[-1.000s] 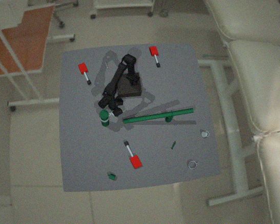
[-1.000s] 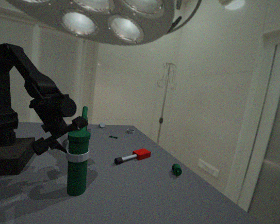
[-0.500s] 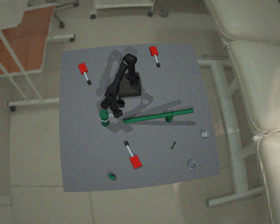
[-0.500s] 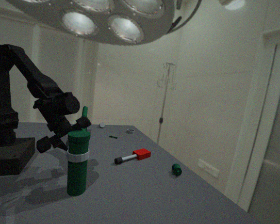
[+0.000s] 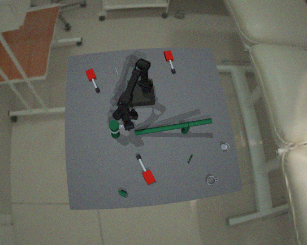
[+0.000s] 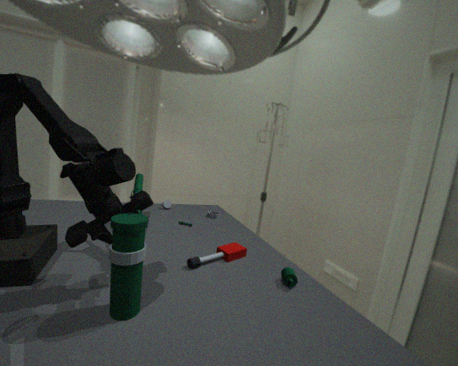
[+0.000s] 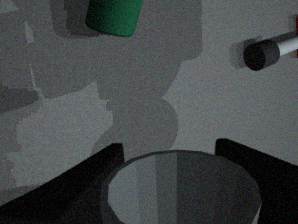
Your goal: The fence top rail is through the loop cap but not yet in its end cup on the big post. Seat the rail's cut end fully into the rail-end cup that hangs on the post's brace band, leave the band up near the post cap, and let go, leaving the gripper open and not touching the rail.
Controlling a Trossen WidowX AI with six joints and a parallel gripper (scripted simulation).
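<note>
The big green post (image 5: 114,125) (image 6: 126,291) stands upright, with the pale brace band (image 6: 128,255) around its upper part, below the cap. My gripper (image 7: 169,152) is shut on the grey rail-end cup (image 7: 145,192) (image 5: 121,127), beside the post; in the exterior view the cup and fingertips are hidden behind the post. The green top rail (image 5: 162,128) (image 6: 139,183) runs through the loop cap (image 5: 185,130). The rail's cut end also shows in the wrist view (image 7: 116,17), apart from the cup's open mouth and outside the fingers.
Red-ended tools lie at the front (image 5: 148,177) (image 6: 232,251), back left (image 5: 91,74) and back right (image 5: 168,56). A short green fitting (image 5: 122,193) (image 6: 289,277), a green bolt-like piece (image 5: 190,158), a grey ring clamp (image 5: 211,180) and a pale cap (image 5: 224,146) lie on the table.
</note>
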